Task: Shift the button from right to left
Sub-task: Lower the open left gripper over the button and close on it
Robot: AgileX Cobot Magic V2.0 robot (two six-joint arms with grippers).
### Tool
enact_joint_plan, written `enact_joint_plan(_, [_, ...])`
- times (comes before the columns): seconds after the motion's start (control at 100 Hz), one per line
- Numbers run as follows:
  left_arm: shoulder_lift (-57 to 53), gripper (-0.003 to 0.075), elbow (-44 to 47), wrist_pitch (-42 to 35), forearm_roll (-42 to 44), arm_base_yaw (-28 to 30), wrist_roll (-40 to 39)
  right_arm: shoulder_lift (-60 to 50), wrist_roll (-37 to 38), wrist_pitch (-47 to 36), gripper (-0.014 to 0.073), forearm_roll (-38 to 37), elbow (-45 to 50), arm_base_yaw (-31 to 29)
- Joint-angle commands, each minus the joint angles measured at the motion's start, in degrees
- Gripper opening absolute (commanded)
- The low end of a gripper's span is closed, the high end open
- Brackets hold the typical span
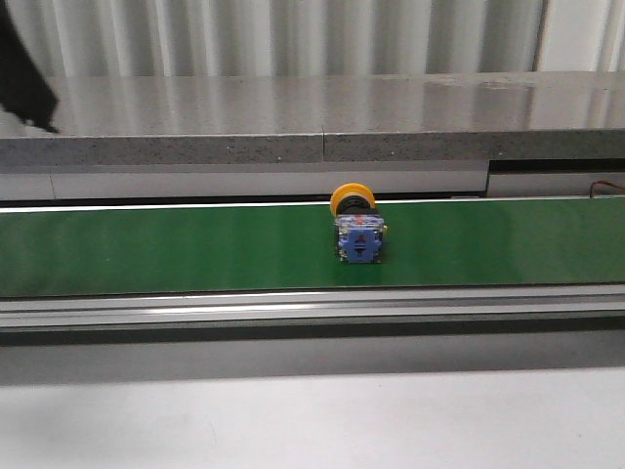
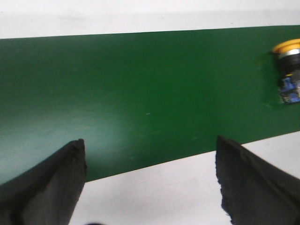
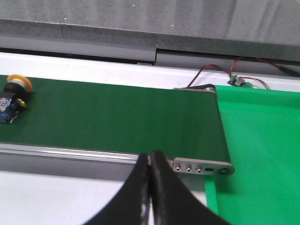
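You can read no brand or writing on the button (image 1: 357, 227); its contact block shows only small red and dark marks, too blurred to make out. It lies on its side on the green conveyor belt (image 1: 176, 249), a little right of the belt's middle, yellow cap toward the far edge and blue-grey block toward you.

The belt runs across the worktop from left to right, with an aluminium rail (image 1: 293, 311) along its near edge and a speckled grey ledge (image 1: 244, 117) beyond its far edge. Behind that stands a pale corrugated wall (image 1: 293, 34).

Only the right wrist view shows you the belt's right end, where a bright green mat (image 3: 262, 140) begins and red and black wires (image 3: 211, 72) run to a small circuit board (image 3: 240, 82). There the right gripper (image 3: 150, 161) is clenched on nothing, fingers pressed together, well away from the button.

The left wrist view shows the left gripper (image 2: 150, 154) released, fingers wide apart above the belt's near edge, the button well off to one side.
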Motion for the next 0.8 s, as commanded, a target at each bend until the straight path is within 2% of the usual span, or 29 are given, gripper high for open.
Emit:
enact_joint_plan(0.0, [3.0,0.0554,-5.3,-1.9,-3.5,-3.9,-0.6,0.6,-0.4,-4.3,-0.0067,-0.5,-1.5,0.0])
enact_joint_plan(0.29, [15.4,0.0553,-15.8,0.2,-6.6,-11.6,-3.6,0.6,-0.4,-4.3,-0.0067,-0.5,-1.5,0.0])
enact_joint_plan(0.68, [27.3,0.0546,-28.7,7.9,-4.3,-14.7,-11.1,0.6,-0.4,-4.3,-0.0067,-0.5,-1.5,0.0])
enact_joint_plan(0.79, [29.4,0.0546,-31.9,9.8,-1.0,-16.4,-14.7,0.6,-0.4,-4.3,-0.0067,-0.5,-1.5,0.0])
